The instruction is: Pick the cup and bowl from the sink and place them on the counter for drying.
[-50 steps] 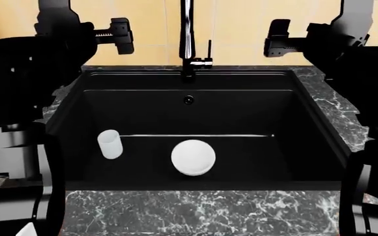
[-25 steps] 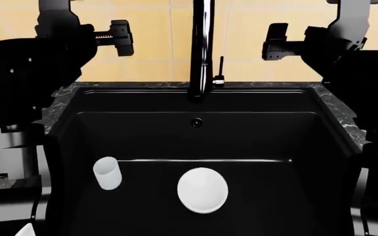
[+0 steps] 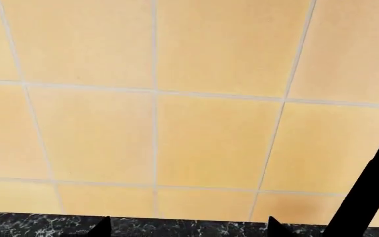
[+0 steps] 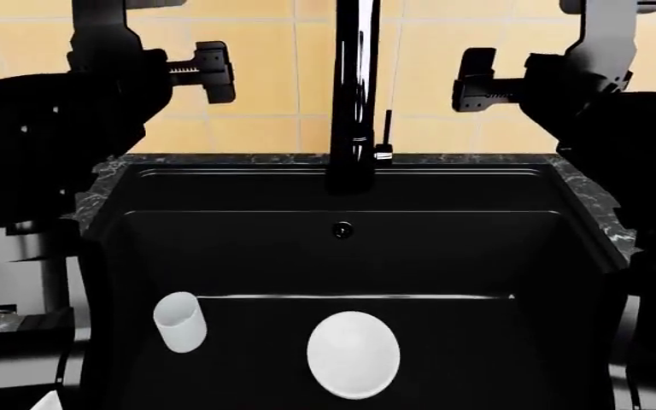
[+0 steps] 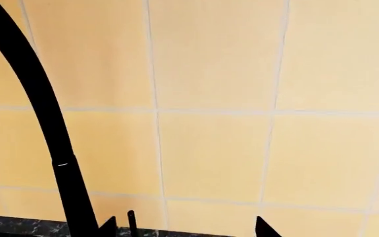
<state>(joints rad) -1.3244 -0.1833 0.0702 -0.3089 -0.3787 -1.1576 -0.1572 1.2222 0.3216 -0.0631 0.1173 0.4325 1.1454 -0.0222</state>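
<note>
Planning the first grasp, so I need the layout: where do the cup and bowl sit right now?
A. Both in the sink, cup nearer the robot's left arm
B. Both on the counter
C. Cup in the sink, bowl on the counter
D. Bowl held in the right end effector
A. The head view shows the cup and the bowl both on the floor of the sink, cup toward the left arm's side, apart from the bowl.

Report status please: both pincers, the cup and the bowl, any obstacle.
Left pincer and right pincer raised by the wall, holding nothing, aperture unclear. Cup and bowl in sink. Faucet stands between arms.
</note>
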